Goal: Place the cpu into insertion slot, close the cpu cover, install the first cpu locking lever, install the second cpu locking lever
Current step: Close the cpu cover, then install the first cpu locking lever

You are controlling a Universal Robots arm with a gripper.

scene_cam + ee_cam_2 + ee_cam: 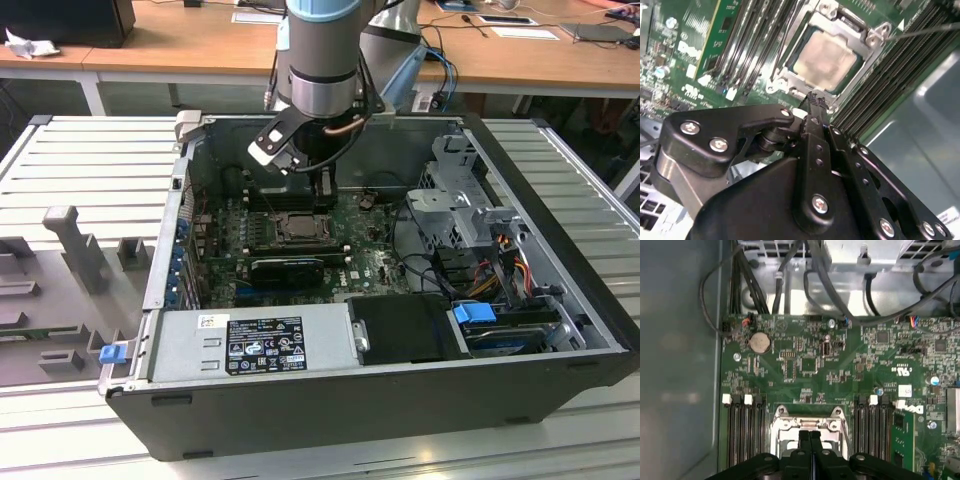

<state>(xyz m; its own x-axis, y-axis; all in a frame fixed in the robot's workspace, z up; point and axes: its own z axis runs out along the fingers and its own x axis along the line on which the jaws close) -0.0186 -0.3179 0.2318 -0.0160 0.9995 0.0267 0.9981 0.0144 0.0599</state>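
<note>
exterior view: at one o'clock of the insertion slot [298,228], gripper [322,198] pinched together, empty. likely light, rigid, fragile cpu [826,57]; best gripped by edges.

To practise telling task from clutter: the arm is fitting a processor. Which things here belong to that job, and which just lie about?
Job: pale silver-beige square cpu; silvery metal frame cover lying over it; black square socket with silvery rim; shut black jaws beside it.
Lying about: round silver coin battery; grey labelled power supply box; long black ribbed card; crumpled white paper.
</note>
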